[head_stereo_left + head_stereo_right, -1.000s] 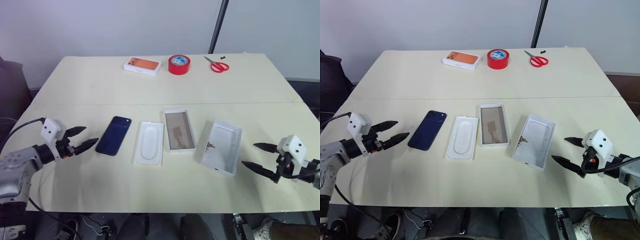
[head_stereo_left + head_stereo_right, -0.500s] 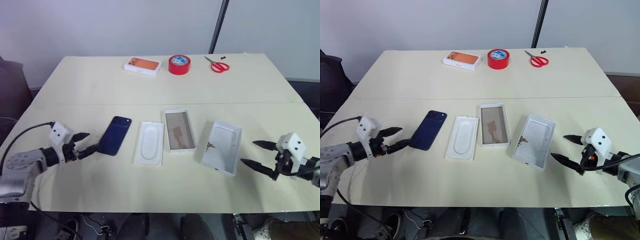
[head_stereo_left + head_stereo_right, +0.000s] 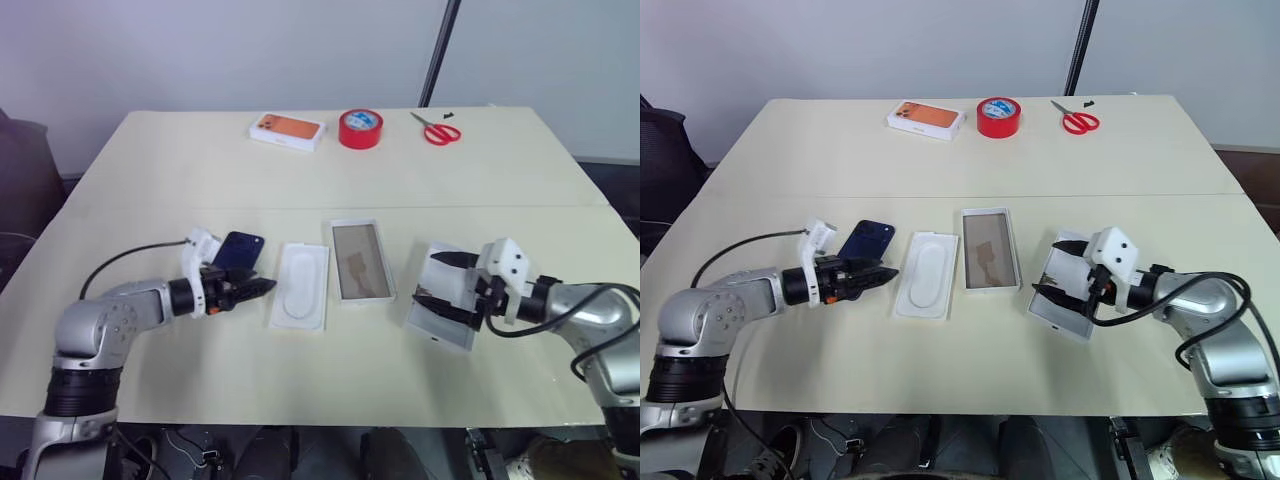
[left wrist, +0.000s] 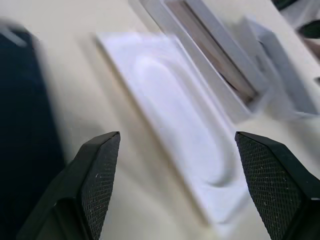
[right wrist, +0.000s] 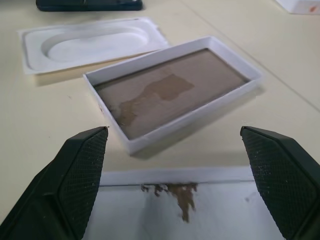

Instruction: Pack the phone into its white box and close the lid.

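The dark blue phone (image 3: 240,248) lies flat on the table, left of centre. My left gripper (image 3: 252,289) hovers open over its near end, pointing towards a white moulded insert (image 3: 299,285). Right of the insert sits the white box (image 3: 360,262), an open tray with a brown floor. Further right the lid (image 3: 448,283) lies with its brown-marked white inside up. My right gripper (image 3: 427,277) is open just above the lid's left part, the fingers spaced along its length. In the right wrist view the box (image 5: 175,50) lies straight ahead of the fingers and the lid (image 5: 200,210) beneath them.
Along the table's far edge stand a white box with an orange phone picture (image 3: 286,131), a red tape roll (image 3: 359,128) and red-handled scissors (image 3: 436,130). A dark pole rises behind the table. Bare tabletop lies in front of the row of parts.
Both arms have swung inward. The left gripper went right, from beside the phone to over its near end, and rolled. The right gripper went left to over the lid. Both stayed open.
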